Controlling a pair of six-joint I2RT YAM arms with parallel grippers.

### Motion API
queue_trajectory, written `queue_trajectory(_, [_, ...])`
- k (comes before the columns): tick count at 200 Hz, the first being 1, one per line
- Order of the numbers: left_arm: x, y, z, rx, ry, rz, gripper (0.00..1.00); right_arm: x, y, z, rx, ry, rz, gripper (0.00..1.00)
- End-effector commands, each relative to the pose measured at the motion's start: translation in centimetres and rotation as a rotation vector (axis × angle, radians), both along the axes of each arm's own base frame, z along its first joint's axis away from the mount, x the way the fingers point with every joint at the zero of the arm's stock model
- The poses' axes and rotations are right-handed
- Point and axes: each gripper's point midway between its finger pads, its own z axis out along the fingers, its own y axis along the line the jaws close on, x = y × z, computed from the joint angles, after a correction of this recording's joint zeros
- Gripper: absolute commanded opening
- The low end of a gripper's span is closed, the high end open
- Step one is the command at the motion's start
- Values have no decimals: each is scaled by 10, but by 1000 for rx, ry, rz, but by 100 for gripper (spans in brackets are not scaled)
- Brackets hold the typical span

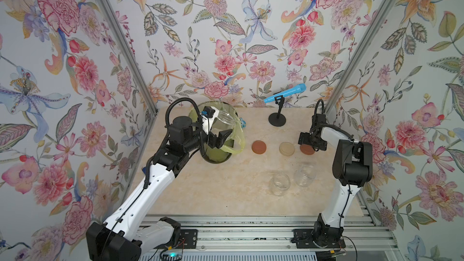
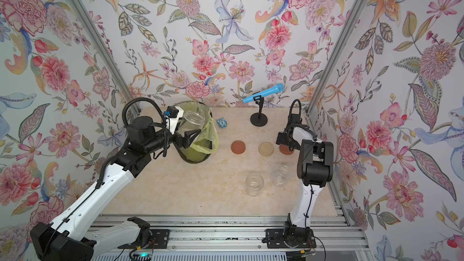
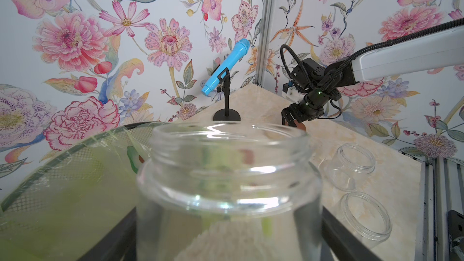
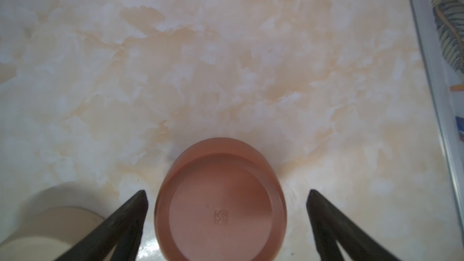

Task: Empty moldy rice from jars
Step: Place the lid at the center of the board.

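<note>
left fingers [image 3: 113,239] grip a jar [image 3: 229,171] tilted over the bin [image 3: 32,192], rice [image 3: 226,244] showing pale through its glass, while right fingers [image 4: 133,209] stand open astride a red lid [image 4: 221,212] on the tabletop [image 4: 226,59].

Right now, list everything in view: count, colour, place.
held jar: one, clear, lidless, tilted over the bin
empty jars: two, clear, lidless, standing on the table by the right arm
rice: one pale grainy patch seen through the held jar; in jar or bin, cannot tell
reddish-brown lids: two, at the ends of the lid row
beige lid: one, between them
bin: one, dark, yellow-green bag, by the left arm
microphone: one, blue, on a black stand at the back
toy robot: one, blue, beside the bin
table: one, beige marble
left gripper: shut on the held jar
right gripper: open, straddling one reddish-brown lid
</note>
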Motion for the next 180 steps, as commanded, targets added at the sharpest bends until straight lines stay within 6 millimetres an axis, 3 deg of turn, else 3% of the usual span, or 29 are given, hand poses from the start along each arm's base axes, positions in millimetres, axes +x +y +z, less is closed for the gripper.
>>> queue_trajectory(1, [-3,3,44,-42,-129,-17,0,0,6,32,-1,-8,5,100])
queue_trajectory(42, [-3,3,44,-46,-127,-21,1,0,32,72,15,-35,46,100])
queue_trajectory(84, [-3,2,45,-36,-109,-35,1,-7,76,105,67,-58,134,100])
queue_trajectory(180, [-8,9,38,37,-77,-34,0,-29,209,194,365,-192,446,100])
